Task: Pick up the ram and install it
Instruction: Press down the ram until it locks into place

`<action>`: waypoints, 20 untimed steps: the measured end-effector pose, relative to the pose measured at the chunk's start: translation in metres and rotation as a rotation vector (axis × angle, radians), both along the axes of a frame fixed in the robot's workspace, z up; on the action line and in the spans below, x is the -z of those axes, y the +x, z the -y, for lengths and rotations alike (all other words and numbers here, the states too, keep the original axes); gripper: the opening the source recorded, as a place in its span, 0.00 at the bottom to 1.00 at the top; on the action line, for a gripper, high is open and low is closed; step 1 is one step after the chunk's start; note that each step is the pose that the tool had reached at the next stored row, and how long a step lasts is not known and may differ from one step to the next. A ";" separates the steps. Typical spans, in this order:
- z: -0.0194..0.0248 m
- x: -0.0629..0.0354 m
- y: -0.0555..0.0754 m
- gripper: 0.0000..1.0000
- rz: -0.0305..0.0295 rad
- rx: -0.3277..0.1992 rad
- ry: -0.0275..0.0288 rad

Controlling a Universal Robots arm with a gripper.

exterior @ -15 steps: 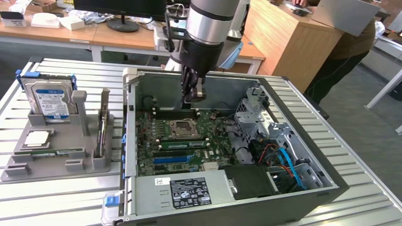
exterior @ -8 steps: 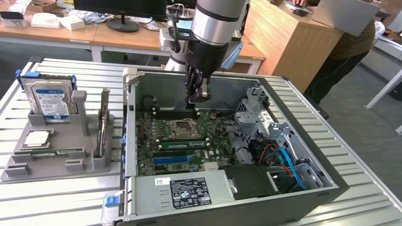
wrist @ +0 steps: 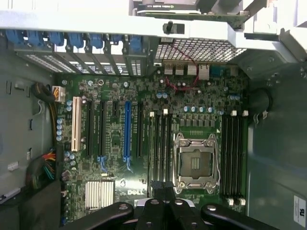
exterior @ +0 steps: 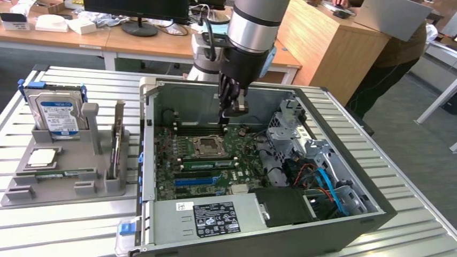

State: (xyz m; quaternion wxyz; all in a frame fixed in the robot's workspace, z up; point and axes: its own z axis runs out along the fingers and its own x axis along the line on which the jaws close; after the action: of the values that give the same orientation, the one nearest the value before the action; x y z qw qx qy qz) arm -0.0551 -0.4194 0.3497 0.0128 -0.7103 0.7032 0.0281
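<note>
One PC case (exterior: 343,176), lid off: mainboard (exterior: 214,171) inside, ram (exterior: 207,163) standing on edge in a slot beside the empty CPU socket (wrist: 194,160). Gripper (exterior: 232,111) clenched, grasping nothing, above the board. Grey tray (exterior: 43,195): hard drive (exterior: 57,115), CPU chip (exterior: 42,156), 2nd green stick (exterior: 55,173).

Gripper (exterior: 234,111): matt black plastic-looking fingers, shut, below glossy silver metal arm (exterior: 257,21). Directly beneath jaws: motherboard (wrist: 120,143), matt green circuit board; processor socket (wrist: 195,162) beside jaws with bright bare metal frame. Computer case (exterior: 343,176) around jaws: dull grey sheet metal. Well away from jaws: holder (exterior: 64,176), matt grey plastic; hard drive (exterior: 59,115) with glossy blue-white label; table (exterior: 414,214), ribbed pale metal.
</note>
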 end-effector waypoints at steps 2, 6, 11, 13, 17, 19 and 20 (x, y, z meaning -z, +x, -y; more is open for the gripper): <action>0.0000 0.0000 0.004 0.10 0.0000 0.000 0.0000; 0.0000 0.0000 0.010 0.10 0.0000 0.000 0.0000; 0.0000 0.0000 0.017 0.10 0.0000 0.000 0.0000; 0.0000 0.0000 0.019 0.10 0.0000 0.000 0.0000; 0.0000 0.0000 0.023 0.10 0.0000 0.000 0.0000; 0.0000 0.0000 0.023 0.10 0.0000 0.000 0.0000; 0.0000 0.0000 0.023 0.10 0.0000 0.000 0.0000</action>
State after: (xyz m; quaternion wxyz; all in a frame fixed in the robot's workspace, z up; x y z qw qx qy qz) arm -0.0322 -0.4194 0.3497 0.0128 -0.7103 0.7032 0.0281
